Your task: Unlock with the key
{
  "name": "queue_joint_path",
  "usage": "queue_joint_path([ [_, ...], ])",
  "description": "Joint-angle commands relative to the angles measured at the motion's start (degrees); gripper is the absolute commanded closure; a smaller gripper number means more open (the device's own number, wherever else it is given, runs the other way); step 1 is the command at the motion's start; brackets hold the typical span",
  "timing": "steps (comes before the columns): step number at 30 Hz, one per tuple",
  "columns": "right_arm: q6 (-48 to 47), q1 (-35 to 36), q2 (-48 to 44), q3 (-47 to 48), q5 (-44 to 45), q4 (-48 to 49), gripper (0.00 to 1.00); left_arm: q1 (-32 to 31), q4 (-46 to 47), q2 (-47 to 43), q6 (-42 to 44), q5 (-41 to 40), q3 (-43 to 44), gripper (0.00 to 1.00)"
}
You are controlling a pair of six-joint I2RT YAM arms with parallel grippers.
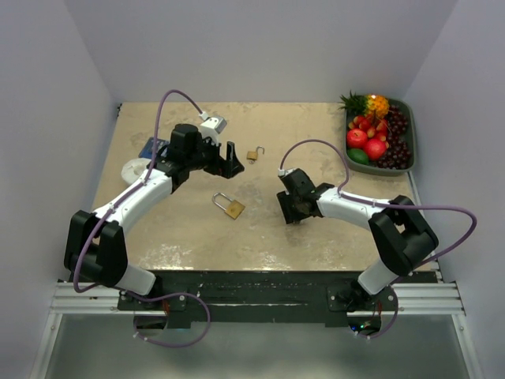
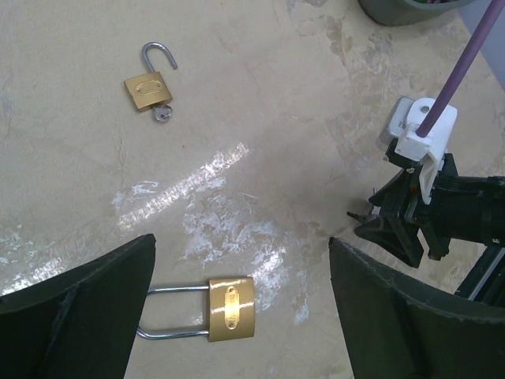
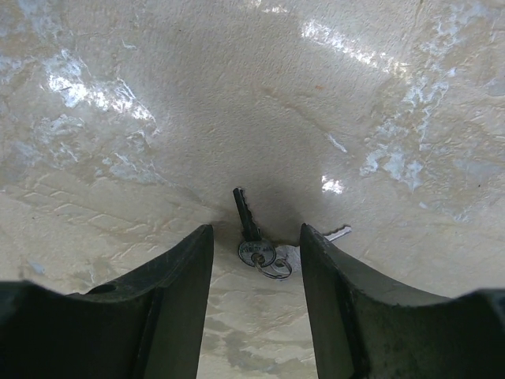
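Jaws apart, my right tool (image 3: 255, 230) straddles the key (image 3: 246, 213) lying flat on the worktop (image 3: 237, 95) at lower centre, light, thin, slippery metal I'd pinch by its round head, while my left tool (image 2: 241, 245) gapes above the shut padlock (image 2: 231, 309).

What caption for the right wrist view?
Right gripper, jaws apart, poised over a small ring of keys lying on the table.
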Motion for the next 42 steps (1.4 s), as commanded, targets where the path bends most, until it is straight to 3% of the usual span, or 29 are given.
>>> queue_joint_path([
  [1, 0.0, -0.1, -0.2, 0.8, 0.1, -0.1, 0.50, 0.1, 2.3, -1.1, -1.0, 1.5, 0.4, 0.06],
  [10, 0.7, -0.1, -1.0, -0.1, -2.0, 1.0, 0.67, 0.1, 2.4, -1.4, -1.2, 2.0, 0.4, 0.06],
  [16, 1.9, 0.0, -1.0, -0.7, -6.6, 4.3, 0.88, 0.0, 2.7, -1.4, -1.6, 2.8, 0.4, 0.06],
  [27, 3.2, 2.1, 1.5, 3.6, -9.4, 9.7, 0.97, 0.0, 3.3, -1.2, -2.2, 3.5, 0.0, 0.06],
  [30, 4.3, 2.7, 1.0, 5.5, -8.2, 8.9, 0.94, 0.0, 3.2, -1.1, -2.2, 3.4, 0.0, 0.06],
  [33, 5.4, 2.9, -2.8, 4.7, -5.1, 7.5, 0.80, 0.0, 3.3, -1.3, -2.3, 3.4, -0.1, 0.06],
  [34, 6.4, 2.7, -4.0, 4.1, -4.8, 7.1, 0.65, 0.0, 3.3, -1.3, -2.4, 3.5, -0.1, 0.06],
  [37, 8.7, 2.5, -9.2, 0.7, -1.4, 7.0, 0.42, 0.0, 3.8, -1.3, -3.5, 4.3, -0.3, 0.06],
  [42, 16.6, -1.0, -15.6, -6.6, -1.8, 7.9, 0.35, -0.4, 4.4, -1.5, -4.5, 5.5, -0.5, 0.06],
])
